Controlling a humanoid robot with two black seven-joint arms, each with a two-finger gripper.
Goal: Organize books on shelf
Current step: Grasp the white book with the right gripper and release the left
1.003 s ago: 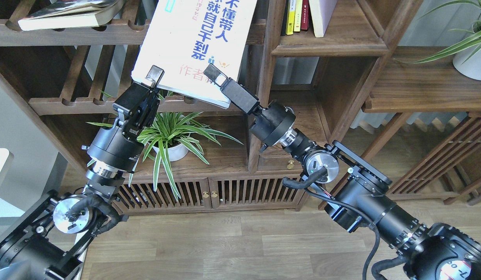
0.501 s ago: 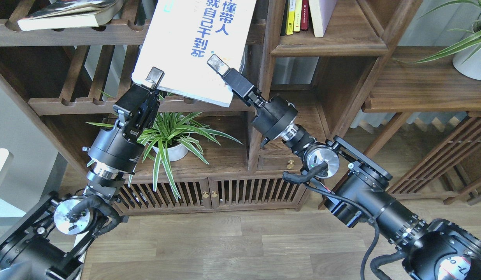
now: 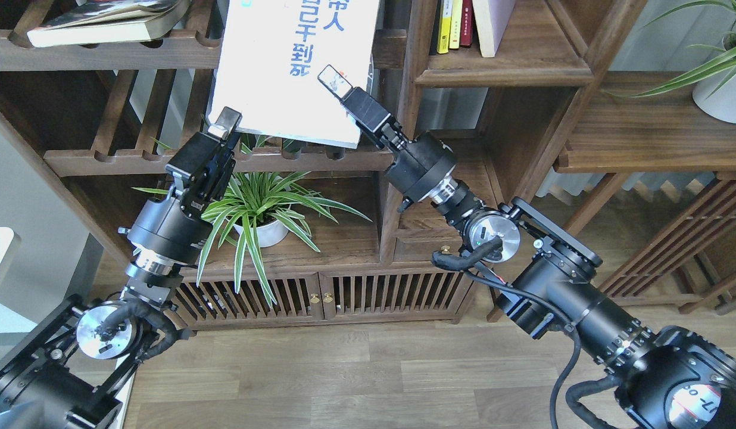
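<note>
The white book with big blue Chinese characters (image 3: 284, 77) is held up, slightly tilted, in front of the slatted racks at top centre. My left gripper (image 3: 224, 122) is shut on its lower left corner; one finger shows in front of the cover, the other is hidden behind. My right gripper (image 3: 338, 83) is clamped over the book's lower right part, one finger across the cover. The dark pictured book (image 3: 106, 21) lies flat on the upper left rack. A pale book (image 3: 493, 24) stands in the wooden shelf cubby (image 3: 505, 74) at upper right.
Slim yellow and red spines (image 3: 454, 24) stand beside the pale book. A potted spider plant (image 3: 264, 208) sits on the lower board under the held book. A thick wooden upright (image 3: 412, 89) separates the racks from the cubby. Another potted plant (image 3: 722, 77) is at far right.
The white book has swung towards upright, its right side rising. My right gripper moved up and slightly right along the cover. My left gripper shifted a little left at the lower corner.
</note>
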